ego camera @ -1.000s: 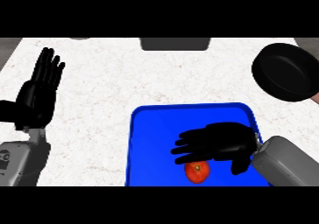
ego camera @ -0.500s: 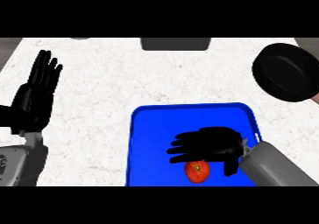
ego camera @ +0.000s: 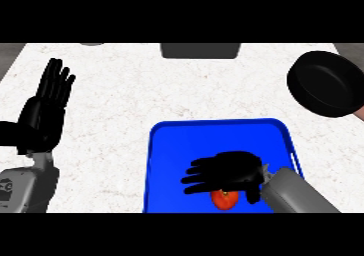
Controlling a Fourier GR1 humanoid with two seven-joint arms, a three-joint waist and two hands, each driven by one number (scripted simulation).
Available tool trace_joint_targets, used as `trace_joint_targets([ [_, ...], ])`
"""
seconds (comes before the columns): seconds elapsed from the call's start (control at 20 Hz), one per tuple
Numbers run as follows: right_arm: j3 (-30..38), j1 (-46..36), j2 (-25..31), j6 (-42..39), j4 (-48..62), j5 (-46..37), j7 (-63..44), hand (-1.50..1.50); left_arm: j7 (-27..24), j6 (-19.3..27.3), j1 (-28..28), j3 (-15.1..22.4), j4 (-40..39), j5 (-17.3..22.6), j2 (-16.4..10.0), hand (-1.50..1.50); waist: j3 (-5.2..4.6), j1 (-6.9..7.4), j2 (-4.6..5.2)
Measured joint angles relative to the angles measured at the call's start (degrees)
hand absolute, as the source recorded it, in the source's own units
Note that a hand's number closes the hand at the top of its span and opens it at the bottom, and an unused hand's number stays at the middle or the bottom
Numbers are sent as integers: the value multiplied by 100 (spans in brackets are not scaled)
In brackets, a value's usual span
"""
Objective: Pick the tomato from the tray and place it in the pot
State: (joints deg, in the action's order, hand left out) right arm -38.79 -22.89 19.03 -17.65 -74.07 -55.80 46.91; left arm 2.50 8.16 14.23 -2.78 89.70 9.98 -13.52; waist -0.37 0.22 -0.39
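A small red tomato [ego camera: 225, 200] lies near the front of the blue tray [ego camera: 170, 150], partly hidden. My right hand [ego camera: 229, 171] hovers directly over it, palm down, fingers spread and pointing left; whether it touches the tomato is not visible. The black pot [ego camera: 329, 84] sits at the far right of the counter, well away from the tray. My left hand [ego camera: 45, 110] rests open at the left edge, fingers up.
A dark grey box [ego camera: 199, 50] stands at the back edge of the white speckled counter. A pale handle [ego camera: 363, 114] sticks out from the pot's lower right. The tray's raised rim surrounds my right hand.
My right hand has slid toward the tray's front and lowered over the tomato, covering more of it. The left hand has barely shifted.
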Motion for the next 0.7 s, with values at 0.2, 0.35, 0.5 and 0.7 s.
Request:
trace_joint_targets([
  [0.2,-232,-31,-36,201,-7,-215,289,150,-60,-42,133,-67,-187,-18,3,0,-28,-1,-21],
  [0.35,-330,62,-7,405,-172,-334,482,150,-16,-31,223,-78,-245,-29,39,0,-37,-10,-31],
  [0.5,-448,148,-91,515,-276,-546,552,150,-37,-46,208,-91,-253,-44,60,0,-42,-6,-38],
  [0.7,-395,261,-94,703,-362,-673,719,150,0,-58,254,-120,-251,-53,61,0,-45,-4,-47],
])
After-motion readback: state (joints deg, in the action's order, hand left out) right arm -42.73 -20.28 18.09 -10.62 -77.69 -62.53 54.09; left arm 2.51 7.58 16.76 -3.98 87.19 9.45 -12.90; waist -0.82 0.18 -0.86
